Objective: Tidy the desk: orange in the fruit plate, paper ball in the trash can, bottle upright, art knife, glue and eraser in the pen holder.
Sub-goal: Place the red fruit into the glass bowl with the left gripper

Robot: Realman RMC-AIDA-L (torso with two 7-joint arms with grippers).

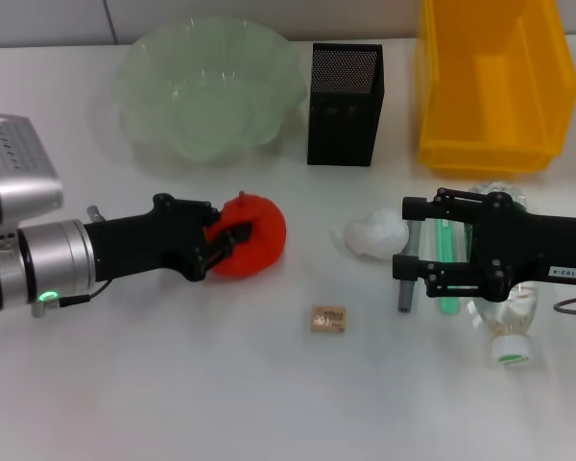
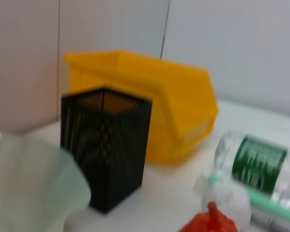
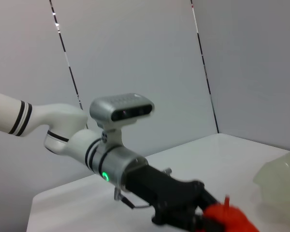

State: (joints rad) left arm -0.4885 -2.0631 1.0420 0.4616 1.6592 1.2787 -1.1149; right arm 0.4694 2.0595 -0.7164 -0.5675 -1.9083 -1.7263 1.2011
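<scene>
The left end effector (image 1: 232,237) is clamped on the orange (image 1: 254,235), which is being lifted off the bench (image 1: 173,384) with the fruit plate (image 1: 209,91) off to its left. The right end effector (image 1: 405,240) stands with fingers apart, the paper ball (image 1: 374,233) just past its tips and the bottle (image 1: 504,317) lying beneath it.

Bare white desk (image 1: 173,384) is found toward six o'clock, interrupted only by the small tan rectangular eraser (image 1: 328,319). At twelve o'clock passage is blocked by the translucent pale-green scalloped glass bowl (image 1: 211,91), the black square mesh cup (image 1: 345,106) and the yellow rectangular plastic bin (image 1: 490,86), with narrow gaps left between them.
</scene>
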